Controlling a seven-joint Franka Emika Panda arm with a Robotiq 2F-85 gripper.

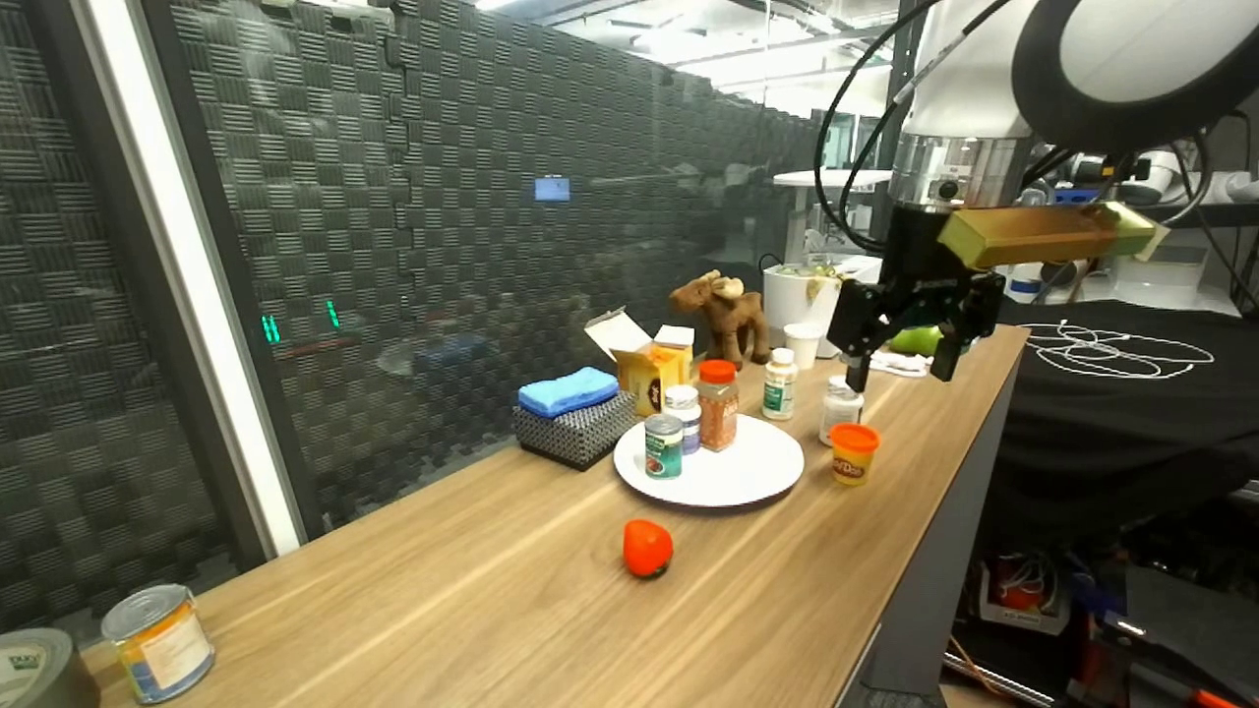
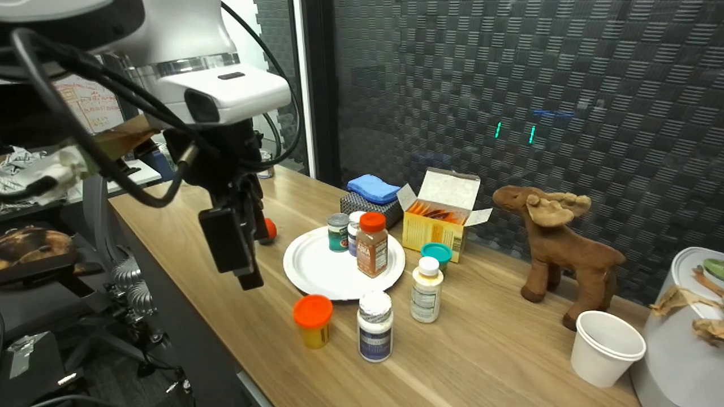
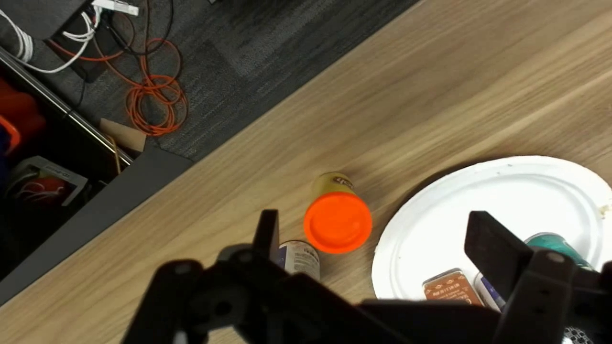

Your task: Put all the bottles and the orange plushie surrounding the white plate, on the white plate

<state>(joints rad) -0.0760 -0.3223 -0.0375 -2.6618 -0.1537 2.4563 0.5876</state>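
The round white plate (image 1: 733, 482) carries an amber bottle with a red cap (image 2: 372, 246), a white bottle with a purple label (image 1: 683, 418) and a small green can (image 1: 663, 447). Off the plate stand a green-labelled white bottle (image 2: 426, 291) and a silver-capped white bottle (image 2: 375, 328). A yellow tub with an orange lid (image 3: 338, 222) is beside that one. Above the table hangs my gripper (image 1: 899, 379), jaws wide apart and holding nothing. In the wrist view the tub appears between the fingers, below them. I can make out an orange plushie; it is in front of the plate.
A round red-orange plushie (image 1: 647, 548) lies in front of the plate. Behind are a blue block (image 1: 569, 391) on a dark mesh box, an open yellow box (image 2: 432, 232), a teal-lidded tub (image 2: 436, 252), a brown plush animal (image 2: 560, 249) and paper cups (image 2: 602, 359).
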